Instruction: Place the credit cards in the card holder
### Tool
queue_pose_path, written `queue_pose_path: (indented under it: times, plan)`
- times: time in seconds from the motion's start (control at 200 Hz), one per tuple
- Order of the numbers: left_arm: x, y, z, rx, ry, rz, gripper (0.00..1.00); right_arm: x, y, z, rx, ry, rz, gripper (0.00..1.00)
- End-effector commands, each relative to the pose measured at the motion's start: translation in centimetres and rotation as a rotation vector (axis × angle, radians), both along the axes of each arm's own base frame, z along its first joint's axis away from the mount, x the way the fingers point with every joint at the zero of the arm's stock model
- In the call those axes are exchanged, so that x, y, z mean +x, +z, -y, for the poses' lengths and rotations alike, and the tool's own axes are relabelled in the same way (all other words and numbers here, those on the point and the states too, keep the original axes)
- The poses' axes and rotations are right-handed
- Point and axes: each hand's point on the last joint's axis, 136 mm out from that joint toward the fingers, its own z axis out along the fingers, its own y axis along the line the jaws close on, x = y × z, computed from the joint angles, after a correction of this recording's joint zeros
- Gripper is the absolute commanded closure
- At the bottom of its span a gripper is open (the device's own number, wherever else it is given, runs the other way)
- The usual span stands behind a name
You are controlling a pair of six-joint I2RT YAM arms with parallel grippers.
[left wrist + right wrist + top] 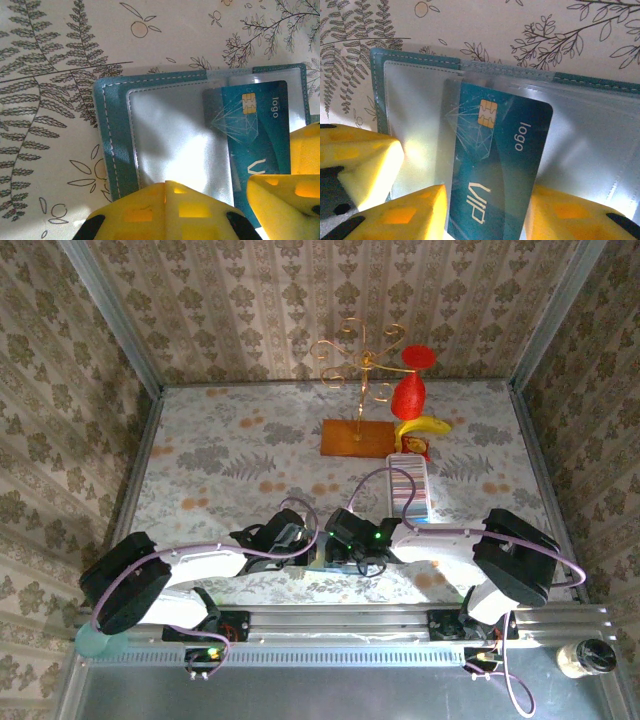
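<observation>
Card [505, 150] looks thin, stiff, slick; my right gripper [487, 217] half-closed, pinching its long edges. Card holder [112, 150] sleeve likely floppy; left gripper [165, 200] fully closed, pressing it flat

Bench [220, 455] under a pale cloth printed with grey ferns and orange blossoms. At far centre, gold wire stand [358, 360] with curled arms, upright on a flat orange base [357, 438]. Just right of it, red goblet-shaped piece [410, 390], yellow banana [424, 426] at its foot. Nearer, long white tray [392, 462], set lengthwise. Off the bench, small jar [586, 657] at near right, teal round object [97, 643] at near left. Patterned wallpaper [300, 300] on three sides.
</observation>
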Motion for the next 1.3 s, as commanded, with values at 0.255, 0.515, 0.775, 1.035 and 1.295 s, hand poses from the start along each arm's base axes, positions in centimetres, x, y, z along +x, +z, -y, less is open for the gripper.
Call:
queue_pose_path:
  times: [0.255,0.515,0.775,1.035,1.295]
  plan:
    - [-0.6,-0.7,-0.9,0.031,0.011,-0.012,1.0,0.3,1.0,-2.0,0.023,0.063,0.028,0.58]
    - [-0.5,-0.2,-1.3,0.012,0.039,-0.001,1.0,0.4,0.9,-1.9,-0.009,0.072,0.034,0.58]
    - [-0.3,0.7,-1.6,-0.008,0.06,0.022,0.99,0.2,0.5,-0.6,-0.063,0.066,0.035,0.56]
    - [-0.2,1.0,-2.3,-0.012,0.081,0.036,0.97,0.1,-0.1,-1.1,-0.056,0.071,0.016,0.65]
    - [-0.6,-1.0,-3.5,0.059,0.1,0.012,1.0,0.1,0.0,-1.5,-0.045,0.078,0.015,0.72]
